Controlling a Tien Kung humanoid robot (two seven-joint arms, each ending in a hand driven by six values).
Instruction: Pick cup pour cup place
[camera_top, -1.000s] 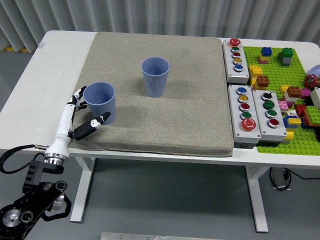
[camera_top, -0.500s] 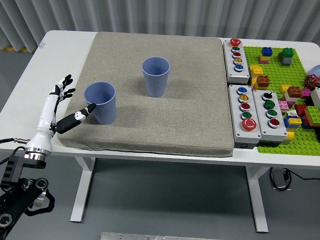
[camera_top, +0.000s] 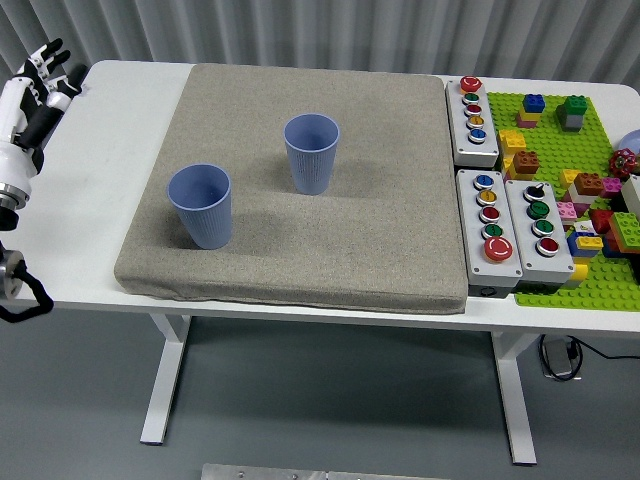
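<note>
1. No text, label, brand, number or sign can be read anywhere in the head view.
2. Near blue cup (camera_top: 200, 205) and far blue cup (camera_top: 311, 152): plain ribbed walls, no print.
3. Three grey button boxes (camera_top: 477, 120) (camera_top: 489, 230) (camera_top: 544, 231): coloured buttons only; any lettering is too small to make out.
4. Green brick baseplate (camera_top: 560, 160) with toy bricks: no legible marking.
</note>
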